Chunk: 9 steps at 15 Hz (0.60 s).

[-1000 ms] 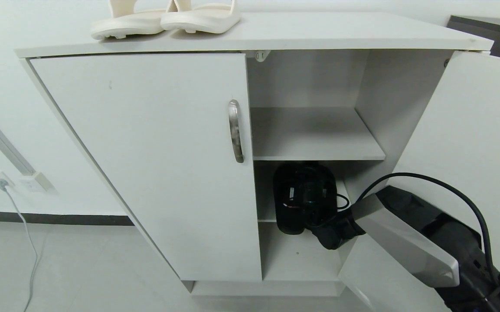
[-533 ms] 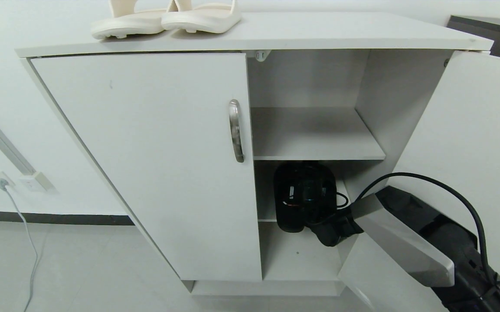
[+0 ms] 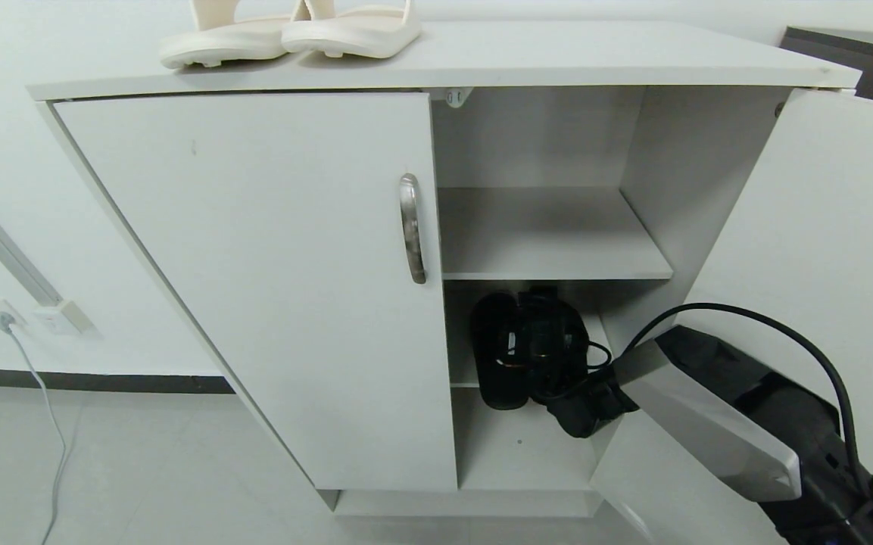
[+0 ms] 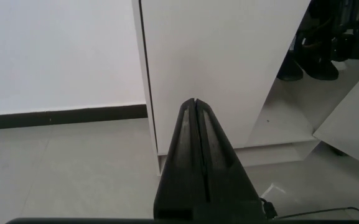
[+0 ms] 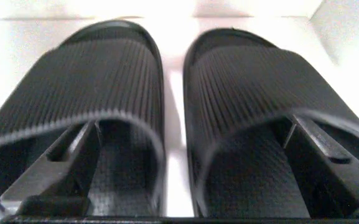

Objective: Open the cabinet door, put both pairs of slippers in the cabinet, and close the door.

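The black slippers [image 3: 516, 356] lie side by side on the cabinet's lower shelf [image 3: 463, 375], toes pointing inward and heels over its front edge. My right gripper [image 3: 550, 356] is open, with one finger under each slipper's strap. In the right wrist view the fingers [image 5: 73, 149] are spread wide inside the black slippers [image 5: 86, 81]. The cream slippers [image 3: 292, 34] sit on the cabinet top [image 3: 557, 53]. The right door [image 3: 822, 250] stands open and the left door [image 3: 254, 265] is closed. My left gripper [image 4: 193, 102] is shut and empty, low in front of the closed door.
The middle shelf [image 3: 550, 235] and the bottom compartment [image 3: 519, 446] hold nothing. A metal handle [image 3: 410, 227] sticks out from the left door. On the left wall is a socket [image 3: 4, 322] with a cable hanging to the floor.
The black pair looked like one block before. Now the left slipper sits slightly further left and a gap shows between the two. My right wrist rose a little, then dipped back.
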{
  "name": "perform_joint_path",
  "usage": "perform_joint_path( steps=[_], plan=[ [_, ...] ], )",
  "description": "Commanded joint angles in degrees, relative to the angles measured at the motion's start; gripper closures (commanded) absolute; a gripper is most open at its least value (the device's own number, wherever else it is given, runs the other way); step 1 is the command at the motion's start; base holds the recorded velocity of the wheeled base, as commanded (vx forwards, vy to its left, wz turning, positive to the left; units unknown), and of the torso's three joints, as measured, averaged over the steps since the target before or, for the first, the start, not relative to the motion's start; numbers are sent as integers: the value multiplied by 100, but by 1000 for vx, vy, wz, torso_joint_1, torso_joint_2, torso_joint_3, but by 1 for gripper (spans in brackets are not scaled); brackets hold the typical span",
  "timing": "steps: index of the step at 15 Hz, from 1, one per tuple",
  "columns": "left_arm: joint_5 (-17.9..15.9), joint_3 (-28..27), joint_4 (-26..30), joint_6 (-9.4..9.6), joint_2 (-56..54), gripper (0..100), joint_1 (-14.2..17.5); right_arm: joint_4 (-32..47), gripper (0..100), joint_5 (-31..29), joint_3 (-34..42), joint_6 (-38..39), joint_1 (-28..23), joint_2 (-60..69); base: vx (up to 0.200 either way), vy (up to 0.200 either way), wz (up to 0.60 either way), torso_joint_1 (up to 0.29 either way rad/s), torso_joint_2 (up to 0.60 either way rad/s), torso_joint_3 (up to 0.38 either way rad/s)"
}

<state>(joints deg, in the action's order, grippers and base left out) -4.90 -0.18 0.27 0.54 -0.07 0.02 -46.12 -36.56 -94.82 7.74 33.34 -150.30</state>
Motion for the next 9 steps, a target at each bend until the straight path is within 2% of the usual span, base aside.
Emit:
perform_joint_path(
  steps=[1,9],
  plan=[
    [-2,1,0,-1,7,100,6,-257,0,0,570,8,58,387,0,0,0,0,0,0],
    [7,1,0,-1,7,100,6,-1224,0,-9,2767,26,498,1670,0,0,0,0,0,0]
  ],
)
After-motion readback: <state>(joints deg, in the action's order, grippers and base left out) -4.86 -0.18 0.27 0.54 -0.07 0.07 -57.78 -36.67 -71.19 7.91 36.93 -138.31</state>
